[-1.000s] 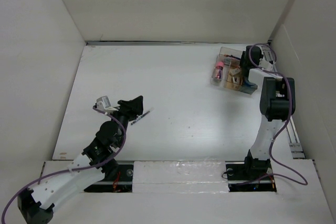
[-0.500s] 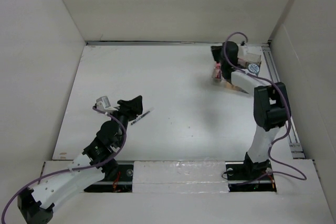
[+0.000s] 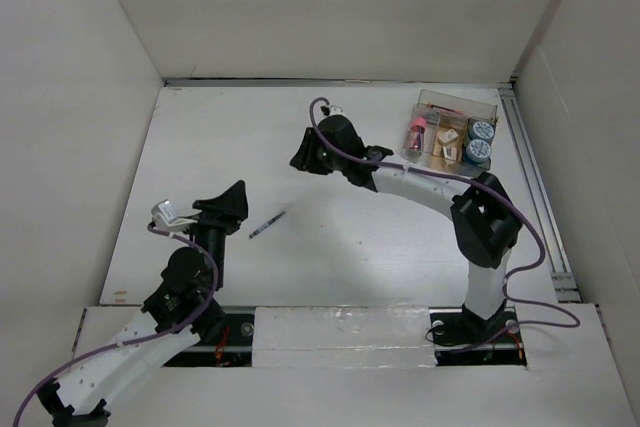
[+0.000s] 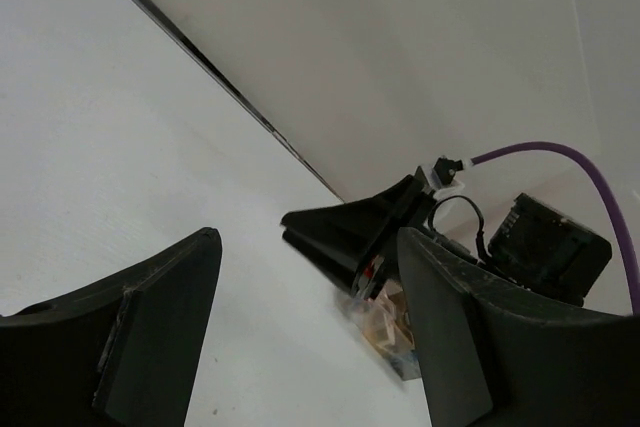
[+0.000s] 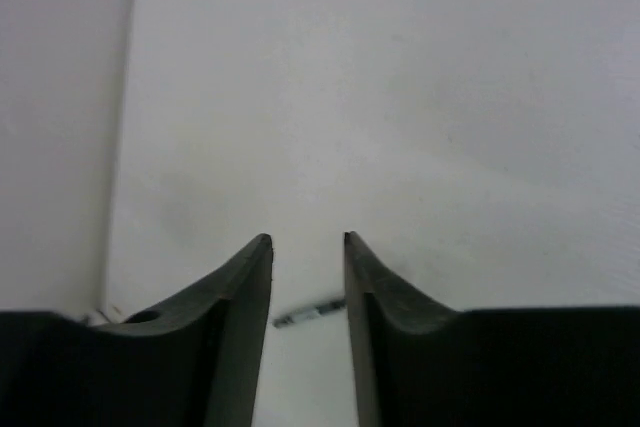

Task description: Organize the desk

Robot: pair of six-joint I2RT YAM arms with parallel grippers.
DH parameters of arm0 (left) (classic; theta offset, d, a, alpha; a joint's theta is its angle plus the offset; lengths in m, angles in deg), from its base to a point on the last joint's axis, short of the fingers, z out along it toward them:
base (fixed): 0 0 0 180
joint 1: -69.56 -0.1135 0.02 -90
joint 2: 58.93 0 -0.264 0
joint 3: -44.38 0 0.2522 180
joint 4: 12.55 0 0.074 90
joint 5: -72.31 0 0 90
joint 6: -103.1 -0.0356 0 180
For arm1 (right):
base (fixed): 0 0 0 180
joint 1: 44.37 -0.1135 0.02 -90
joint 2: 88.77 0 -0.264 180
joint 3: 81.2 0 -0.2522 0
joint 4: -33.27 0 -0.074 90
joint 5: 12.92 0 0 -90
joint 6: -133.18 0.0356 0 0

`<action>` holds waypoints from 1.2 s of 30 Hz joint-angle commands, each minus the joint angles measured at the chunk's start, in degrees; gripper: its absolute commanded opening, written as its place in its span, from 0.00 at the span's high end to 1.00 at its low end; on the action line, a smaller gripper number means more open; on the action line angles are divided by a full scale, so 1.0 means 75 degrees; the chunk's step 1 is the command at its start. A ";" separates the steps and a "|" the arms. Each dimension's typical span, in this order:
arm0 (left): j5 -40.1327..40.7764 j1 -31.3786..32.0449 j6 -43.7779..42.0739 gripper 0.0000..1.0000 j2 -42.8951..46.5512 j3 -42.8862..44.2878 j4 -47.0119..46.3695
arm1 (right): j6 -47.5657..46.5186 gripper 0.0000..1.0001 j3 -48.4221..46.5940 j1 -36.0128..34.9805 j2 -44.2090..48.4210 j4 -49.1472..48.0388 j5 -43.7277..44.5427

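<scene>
Where the white worktop (image 3: 350,257) spreads out from the arm bases, a slim dark pen (image 3: 267,224) lies flat and slantwise on it, left of its middle, touched by nothing. Just left of the pen, the left end effector (image 3: 232,197) points away from the bases, its jaws standing wide apart with nothing between them. Its wrist view looks out between the two black fingers (image 4: 150,327) across the worktop to the right end effector. Beyond the pen and a little to its right, the right end effector (image 3: 303,157) faces back toward it, jaws parted by a narrow gap and holding nothing. In that wrist view the pen shows on the worktop through the gap. Farther still, well off to the pen's right near the back wall, a clear compartmented tray (image 3: 458,98) sits on the worktop. It holds a pink bottle (image 3: 416,134), some small tan pieces (image 3: 447,143) and two blue round items (image 3: 482,131).
</scene>
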 commanded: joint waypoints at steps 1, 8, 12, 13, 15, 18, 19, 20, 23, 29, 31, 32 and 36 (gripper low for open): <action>0.0285 -0.0019 0.0152 0.32 0.0014 -0.0079 0.0003 | -0.0731 0.56 -0.0207 -0.0354 -0.0245 0.1827 -0.0515; 0.0215 -0.0019 0.0152 0.32 -0.0290 0.0097 0.0120 | -0.0931 0.52 -0.0698 -0.1057 -0.0865 0.2543 -0.1216; 0.0215 -0.0019 0.0199 0.32 -0.0209 0.0156 0.0250 | -0.0813 0.50 -0.1003 -0.1058 -0.1369 0.2496 -0.1804; 0.0262 -0.0019 0.0176 0.32 -0.0174 0.0144 0.0226 | -0.0744 0.50 -0.1096 -0.1058 -0.1556 0.2577 -0.1781; 0.0426 -0.0019 0.0210 0.32 -0.0103 0.0132 0.0261 | -0.0568 0.50 -0.1132 -0.1058 -0.1698 0.2555 -0.1617; 0.0566 -0.0019 0.0398 0.31 -0.0021 0.0249 0.0601 | -0.0334 0.51 -0.1226 -0.1058 -0.1908 0.2449 -0.1103; 0.0555 -0.0019 0.0410 0.31 0.0014 0.0250 0.0601 | -0.0275 0.52 -0.1261 -0.1058 -0.1944 0.2472 -0.0916; 0.0567 -0.0019 0.0410 0.31 0.0107 0.0226 0.0578 | -0.0065 0.53 -0.1319 -0.1058 -0.2060 0.2519 -0.0403; 0.0532 -0.0019 0.0398 0.31 0.0201 0.0226 0.0636 | 0.0030 0.55 -0.1390 -0.1058 -0.2178 0.2519 0.0058; 0.0438 -0.0019 0.0375 0.31 0.0459 0.0191 0.0648 | -0.0016 0.57 -0.1917 -0.1304 -0.2552 0.3045 0.1500; 0.0368 -0.0019 0.0398 0.31 0.0518 0.0203 0.0671 | -0.0156 0.56 -0.2315 -0.1444 -0.2694 0.3257 0.1815; 0.0368 -0.0019 0.0387 0.31 0.0541 0.0203 0.0671 | -0.0192 0.57 -0.2432 -0.1445 -0.2764 0.3420 0.1898; 0.0473 -0.0019 0.0410 0.31 0.0600 0.0203 0.0718 | -0.0274 0.56 -0.2632 -0.1725 -0.2940 0.3469 0.1981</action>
